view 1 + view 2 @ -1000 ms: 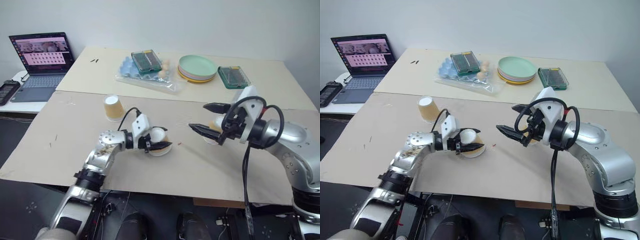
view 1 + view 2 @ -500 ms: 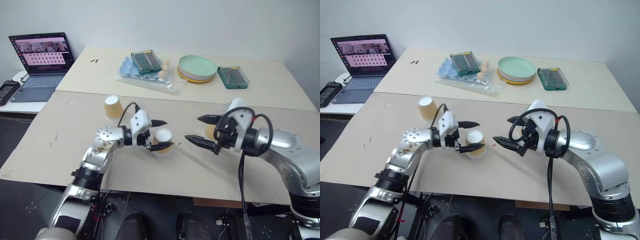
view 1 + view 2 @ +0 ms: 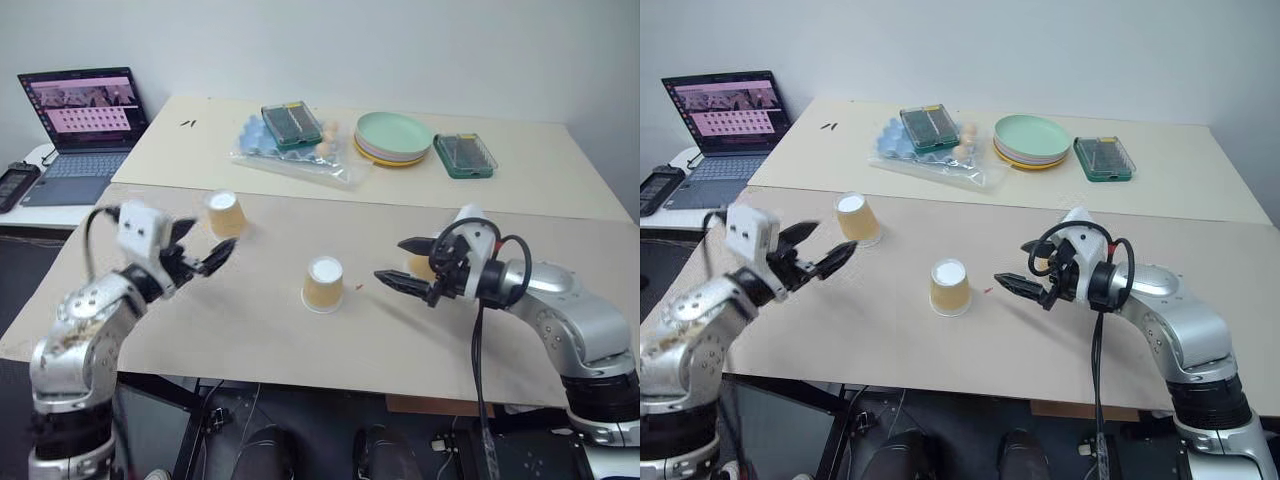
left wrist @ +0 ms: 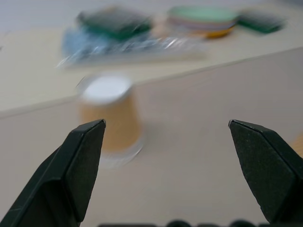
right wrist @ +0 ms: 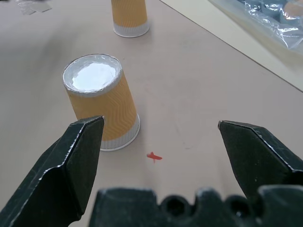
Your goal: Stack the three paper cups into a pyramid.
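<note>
One paper cup (image 3: 323, 284) stands upside down at the middle of the brown tabletop, held by nothing. A second cup (image 3: 225, 213) stands upside down farther back on the left. The third cup (image 3: 418, 266) shows as a tan patch, mostly hidden behind my right gripper. My left gripper (image 3: 207, 242) is open and empty, just left of and nearer than the back-left cup (image 4: 110, 116). My right gripper (image 3: 392, 260) is open and empty, a short way right of the middle cup (image 5: 102, 101), pointing toward it.
Stacked green plates (image 3: 394, 135), two green boxes (image 3: 292, 122) (image 3: 466, 153) and a plastic-wrapped tray (image 3: 290, 155) sit on the far table. A laptop (image 3: 80, 110) and a phone (image 3: 15, 180) lie at far left. A small red mark (image 5: 152, 156) is beside the middle cup.
My left gripper opened, let go of the middle cup and swung away to the left. The cup now stands alone upside down. My right gripper sank a little.
</note>
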You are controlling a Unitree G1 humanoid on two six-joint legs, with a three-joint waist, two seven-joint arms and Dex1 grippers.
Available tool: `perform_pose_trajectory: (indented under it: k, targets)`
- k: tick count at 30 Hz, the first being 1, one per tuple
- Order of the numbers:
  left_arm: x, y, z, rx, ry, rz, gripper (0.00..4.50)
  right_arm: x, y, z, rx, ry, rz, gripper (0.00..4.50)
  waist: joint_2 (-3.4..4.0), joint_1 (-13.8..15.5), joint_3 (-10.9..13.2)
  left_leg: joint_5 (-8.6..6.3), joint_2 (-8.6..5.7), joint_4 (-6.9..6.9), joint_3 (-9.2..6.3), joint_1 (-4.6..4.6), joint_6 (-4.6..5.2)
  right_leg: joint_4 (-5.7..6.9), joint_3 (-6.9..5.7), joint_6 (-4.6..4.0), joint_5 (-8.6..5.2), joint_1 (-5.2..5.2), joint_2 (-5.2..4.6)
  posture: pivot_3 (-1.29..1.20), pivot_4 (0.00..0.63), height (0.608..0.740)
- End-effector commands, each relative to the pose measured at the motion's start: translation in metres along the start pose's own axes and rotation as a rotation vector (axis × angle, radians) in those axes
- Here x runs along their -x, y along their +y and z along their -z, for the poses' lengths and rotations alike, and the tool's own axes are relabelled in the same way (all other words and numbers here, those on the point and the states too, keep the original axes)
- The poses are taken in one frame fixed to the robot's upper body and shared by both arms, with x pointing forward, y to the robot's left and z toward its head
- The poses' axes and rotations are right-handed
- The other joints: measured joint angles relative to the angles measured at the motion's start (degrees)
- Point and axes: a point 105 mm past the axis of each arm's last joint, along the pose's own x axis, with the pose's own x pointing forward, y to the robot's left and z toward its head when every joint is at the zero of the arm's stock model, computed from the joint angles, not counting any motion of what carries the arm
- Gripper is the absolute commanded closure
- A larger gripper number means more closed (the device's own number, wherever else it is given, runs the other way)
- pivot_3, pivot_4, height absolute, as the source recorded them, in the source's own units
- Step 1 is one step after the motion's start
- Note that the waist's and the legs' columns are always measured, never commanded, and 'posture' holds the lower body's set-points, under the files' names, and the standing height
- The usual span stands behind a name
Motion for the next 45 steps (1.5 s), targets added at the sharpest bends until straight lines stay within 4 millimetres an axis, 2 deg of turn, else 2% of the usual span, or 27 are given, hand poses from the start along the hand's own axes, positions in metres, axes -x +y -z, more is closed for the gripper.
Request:
perform_pose_trajectory:
  k: [1, 4, 10, 16, 22, 27, 32, 34, 35, 37, 41, 43, 45]
  targets:
    - [-0.012, 0.000, -0.002, -0.049, -0.044, -0.026, 0.06, 0.003, 0.003, -0.017, 0.055, -0.054, -0.019, 0.00, -0.02, 0.5, 0.0, 0.00, 0.00, 0.01, -0.02, -0.04, 0.00, -0.01, -0.06, 0.00, 0.00, -0.01, -0.02, 0.00, 0.150, 0.706]
    - [-0.029, -0.003, 0.001, -0.059, -0.048, 0.014, 0.06, 0.004, 0.005, -0.018, 0.056, -0.056, -0.023, 0.00, -0.03, 0.8, 0.0, -0.01, -0.02, 0.02, -0.02, -0.05, -0.01, -0.02, -0.08, -0.02, 0.01, 0.00, -0.06, 0.00, 0.150, 0.706]
    - [-0.074, -0.010, -0.002, -0.115, -0.054, 0.145, 0.06, 0.007, 0.005, -0.018, 0.057, -0.059, -0.006, 0.00, -0.03, 0.4, 0.0, 0.00, -0.03, 0.02, 0.02, -0.06, -0.01, 0.01, -0.10, -0.03, 0.02, -0.04, -0.04, 0.00, 0.150, 0.706]
    - [-0.103, 0.000, -0.023, -0.138, -0.097, 0.151, 0.06, 0.010, 0.005, -0.018, 0.059, -0.063, 0.022, 0.00, -0.05, 0.0, 0.0, 0.00, -0.07, 0.02, 0.04, -0.11, 0.00, 0.00, -0.14, -0.01, 0.01, -0.06, -0.02, 0.00, 0.150, 0.706]
    - [-0.122, -0.009, -0.049, -0.159, -0.151, 0.184, 0.06, 0.010, 0.007, -0.017, 0.053, -0.067, 0.028, 0.00, -0.08, 0.0, 0.0, 0.00, -0.08, 0.01, 0.04, -0.14, 0.00, 0.02, -0.16, 0.01, 0.01, -0.07, 0.00, 0.00, 0.150, 0.706]
    - [-0.129, -0.018, -0.055, -0.150, -0.167, 0.211, 0.06, 0.009, 0.008, -0.016, 0.054, -0.064, 0.029, 0.00, -0.08, 0.0, 0.0, 0.00, -0.08, 0.01, 0.04, -0.14, 0.00, 0.02, -0.15, 0.02, 0.00, -0.07, 0.00, 0.00, 0.150, 0.706]
    - [-0.131, -0.021, -0.052, -0.120, -0.160, 0.228, 0.06, 0.010, 0.007, -0.017, 0.057, -0.062, 0.031, 0.00, -0.09, -0.1, 0.0, 0.00, -0.08, 0.01, 0.04, -0.15, 0.00, 0.03, -0.15, 0.02, 0.00, -0.08, 0.00, 0.00, 0.150, 0.706]
    - [-0.131, -0.020, -0.052, -0.114, -0.160, 0.228, 0.99, 0.010, 0.007, -0.016, 0.057, -0.061, 0.034, 0.00, -0.09, -0.1, 0.0, 0.00, -0.08, 0.01, 0.03, -0.15, 0.00, 0.04, -0.15, 0.02, 0.00, -0.09, 0.00, 0.00, 0.150, 0.706]
    - [-0.131, -0.020, -0.052, -0.116, -0.160, 0.228, 1.14, 0.010, 0.007, -0.016, 0.057, -0.060, 0.035, 0.00, -0.09, -0.1, 0.0, 0.00, -0.08, 0.01, 0.03, -0.15, 0.00, 0.04, -0.15, 0.02, 0.00, -0.09, 0.00, 0.00, 0.150, 0.706]
    - [-0.130, -0.019, -0.054, -0.144, -0.170, 0.225, 1.80, 0.010, 0.007, -0.016, 0.056, -0.057, 0.035, 0.00, -0.09, -0.1, 0.0, 0.00, -0.08, 0.01, 0.03, -0.16, 0.00, 0.04, -0.15, 0.02, 0.00, -0.09, 0.00, 0.00, 0.150, 0.706]
    - [-0.124, -0.024, -0.068, -0.159, -0.240, 0.270, 1.80, 0.007, 0.008, -0.014, 0.052, -0.053, 0.027, 0.00, -0.10, -0.1, 0.0, 0.00, -0.08, 0.01, 0.02, -0.17, 0.00, 0.04, -0.15, 0.02, 0.00, -0.09, 0.00, 0.00, 0.150, 0.706]
    - [-0.112, -0.038, -0.073, -0.209, -0.282, 0.379, 1.80, 0.006, 0.008, -0.013, 0.053, -0.050, 0.029, 0.00, -0.10, -0.1, 0.0, 0.00, -0.08, 0.02, 0.02, -0.21, 0.00, 0.07, -0.16, 0.02, 0.00, -0.13, 0.00, 0.00, 0.150, 0.706]
    - [-0.091, -0.059, -0.068, -0.260, -0.291, 0.544, 1.80, 0.007, 0.007, -0.014, 0.053, -0.051, 0.038, 0.00, -0.09, -0.3, 0.0, 0.00, -0.07, 0.01, 0.02, -0.26, 0.00, 0.16, -0.16, 0.02, 0.00, -0.16, 0.00, 0.00, 0.150, 0.706]
